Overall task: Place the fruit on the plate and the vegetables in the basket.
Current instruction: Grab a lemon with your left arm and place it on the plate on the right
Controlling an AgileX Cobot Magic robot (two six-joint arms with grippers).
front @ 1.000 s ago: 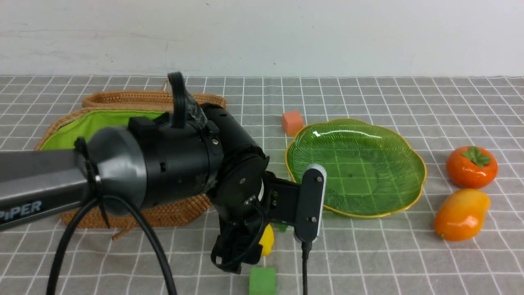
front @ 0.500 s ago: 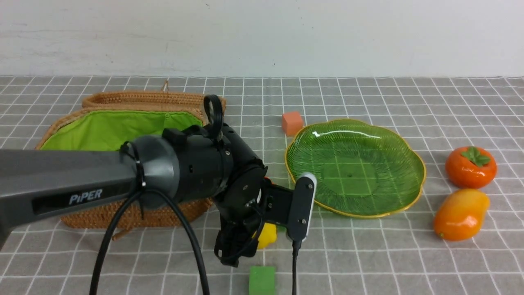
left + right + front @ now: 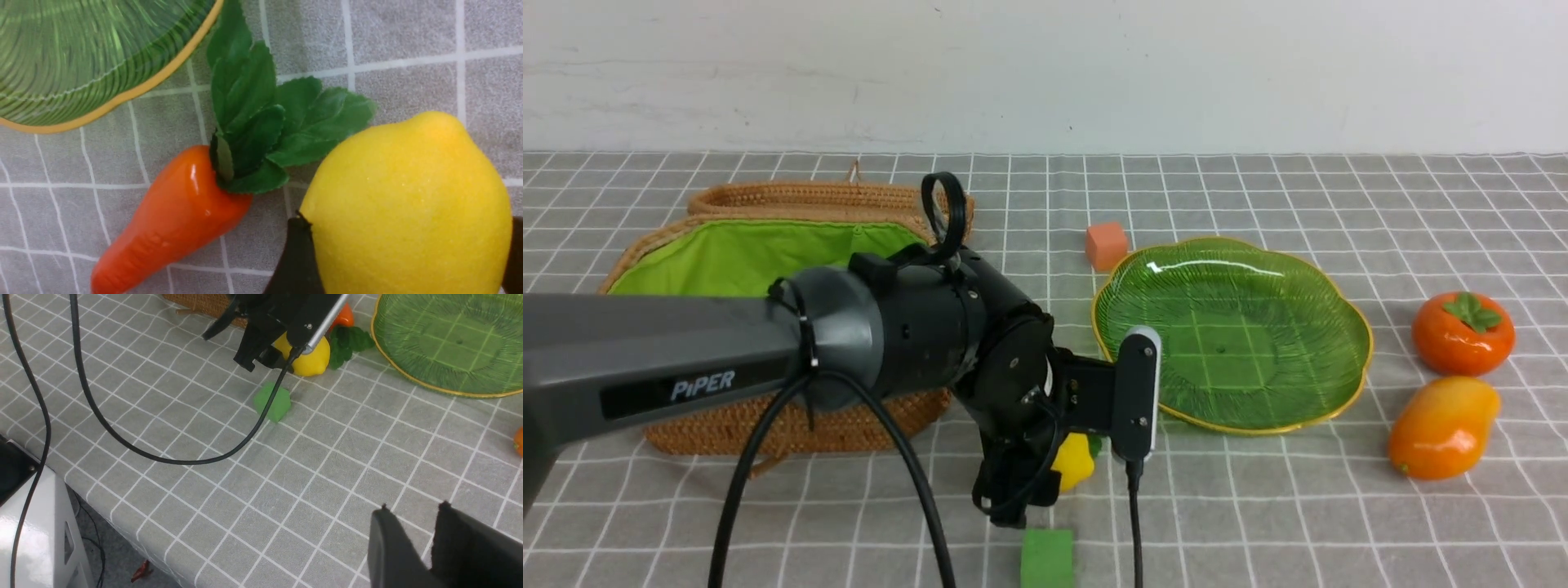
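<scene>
Jaws, left gripper (image 3: 408, 220): spread wide, around lemon (image 3: 408, 204), not gripping
Jaws, right gripper (image 3: 413, 506): partly open, empty
Plate (image 3: 1233, 351): bare
Left to place: lemon, persimmon (image 3: 1462, 339), mango (image 3: 1444, 429), carrot (image 3: 175, 220)
Basket (image 3: 882, 425) contents: unclear

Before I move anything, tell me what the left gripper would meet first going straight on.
Most likely the lemon: the left gripper has its jaws on either side of it. Beneath it, presumably, comes the tabletop, though the remaining depth is unclear.
</scene>
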